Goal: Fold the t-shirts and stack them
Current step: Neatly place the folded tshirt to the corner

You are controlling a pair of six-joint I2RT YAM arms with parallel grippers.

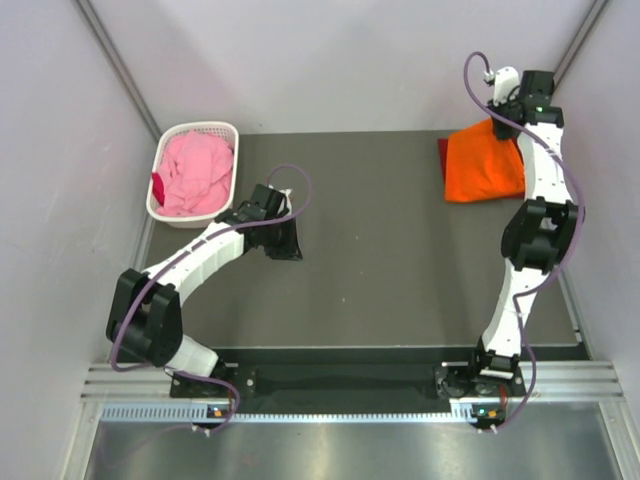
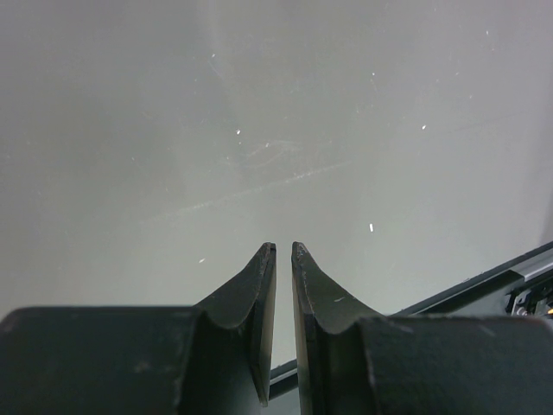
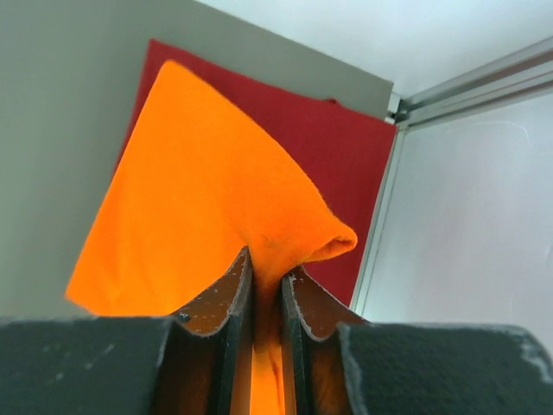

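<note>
Left arm (image 1: 205,250): bent at the elbow, forearm reaching forward and inward. Left gripper (image 2: 283,252): fingers nearly together with a thin slit between them, holding nothing. Right arm (image 1: 545,180): extended toward the far right corner. Right gripper (image 3: 265,264): clamped on a fold of the orange t-shirt (image 3: 199,173)

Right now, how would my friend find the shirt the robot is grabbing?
Look at the far right corner of the dark table. The right claw pinches the orange t-shirt there. It is the bright one, lying on the dark red t-shirt.
</note>
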